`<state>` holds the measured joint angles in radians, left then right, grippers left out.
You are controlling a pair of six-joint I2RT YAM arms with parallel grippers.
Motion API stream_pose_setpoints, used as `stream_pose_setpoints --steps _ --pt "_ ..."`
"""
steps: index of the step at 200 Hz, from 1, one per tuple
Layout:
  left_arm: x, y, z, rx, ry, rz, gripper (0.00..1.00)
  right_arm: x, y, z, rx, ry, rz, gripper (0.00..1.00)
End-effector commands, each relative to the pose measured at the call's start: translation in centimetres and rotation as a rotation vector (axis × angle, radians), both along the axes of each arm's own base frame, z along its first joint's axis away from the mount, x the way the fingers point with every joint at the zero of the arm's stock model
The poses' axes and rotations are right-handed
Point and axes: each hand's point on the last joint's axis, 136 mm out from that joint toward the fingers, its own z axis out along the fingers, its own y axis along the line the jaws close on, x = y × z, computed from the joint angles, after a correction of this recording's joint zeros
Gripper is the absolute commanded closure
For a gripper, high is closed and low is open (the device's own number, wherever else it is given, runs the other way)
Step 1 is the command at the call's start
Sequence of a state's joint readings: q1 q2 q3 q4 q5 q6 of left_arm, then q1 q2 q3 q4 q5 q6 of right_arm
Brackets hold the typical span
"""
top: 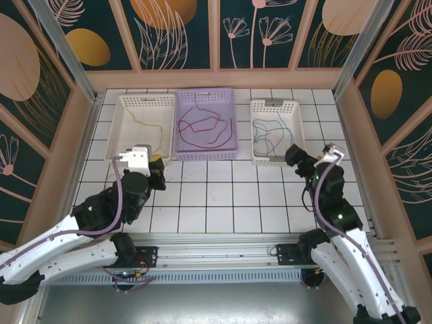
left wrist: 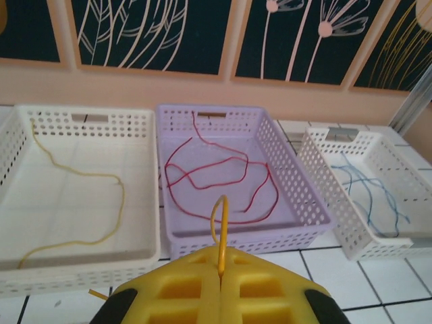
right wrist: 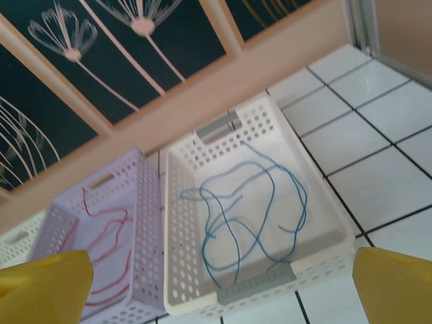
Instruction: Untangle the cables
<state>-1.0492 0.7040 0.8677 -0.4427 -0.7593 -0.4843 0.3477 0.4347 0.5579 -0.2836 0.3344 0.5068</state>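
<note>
The left claw (left wrist: 221, 273) is squeezing tight on a yellow loop (left wrist: 217, 214), just in front of the left bin. I think it should be lifting slowly over the left bin's (left wrist: 81, 111) wall, where the yellow wire (left wrist: 122, 206) is lying. The red wire (left wrist: 223, 162) is sitting in the purple bin, the blue wire (right wrist: 229, 233) in the right bin (right wrist: 177, 243). The right claw (top: 295, 158) is hanging wide open, holding nothing

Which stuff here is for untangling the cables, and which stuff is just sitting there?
For the job:
yellow cable, pinched in the left gripper, jaws shut
red cable
blue cable
right gripper, jaws open

Just there:
left white basket
purple basket
right white basket
tiled table
flowery wall panels
</note>
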Motion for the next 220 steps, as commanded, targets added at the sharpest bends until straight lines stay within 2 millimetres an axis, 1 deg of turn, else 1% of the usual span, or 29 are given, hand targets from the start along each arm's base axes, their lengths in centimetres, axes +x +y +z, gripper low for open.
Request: stream_pose_setpoints --steps 1,5,11,12,14,27,59,79,113,164,220 --pt "0.3 -0.2 3.5 -0.052 -0.055 0.003 1.0 -0.9 -0.6 -0.8 0.027 -0.07 -0.02 0.01" --pt "0.3 -0.2 3.9 -0.056 -0.058 0.005 1.0 -1.0 -0.7 -0.5 0.028 -0.096 -0.024 0.01" --pt "0.4 -0.3 3.8 -0.047 -0.053 0.007 1.0 -1.2 -1.0 -0.1 0.024 -0.133 -0.031 0.01" --pt "0.4 -0.3 4.4 -0.059 -0.06 0.007 1.0 -1.3 -1.0 0.0 0.022 -0.139 -0.032 0.01" --pt "0.4 -0.2 4.9 -0.067 -0.065 0.007 1.0 -1.3 -1.1 0.1 0.017 -0.148 -0.035 0.01" --pt "0.4 -0.2 6.3 -0.079 -0.074 0.009 1.0 -1.6 -1.2 0.8 -0.013 -0.19 -0.031 0.01" --pt "0.4 -0.2 9.2 -0.106 -0.096 0.006 1.0 -1.2 -0.4 0.2 -0.014 -0.161 0.008 0.01" --pt "0.5 -0.2 10.6 -0.107 -0.113 0.009 1.0 -1.1 -0.7 0.2 -0.011 -0.154 -0.009 0.01" --pt "0.8 -1.0 13.0 -0.095 -0.131 -0.007 1.0 -1.1 -0.2 -0.1 0.001 -0.157 0.016 0.01" --pt "0.9 -1.5 18.1 -0.122 -0.189 -0.024 1.0 -1.1 -0.2 -0.2 0.007 -0.158 0.019 0.01" --pt "0.9 -2.3 22.5 -0.141 -0.246 -0.054 1.0 -1.1 0.0 -0.3 0.01 -0.156 0.026 0.01"
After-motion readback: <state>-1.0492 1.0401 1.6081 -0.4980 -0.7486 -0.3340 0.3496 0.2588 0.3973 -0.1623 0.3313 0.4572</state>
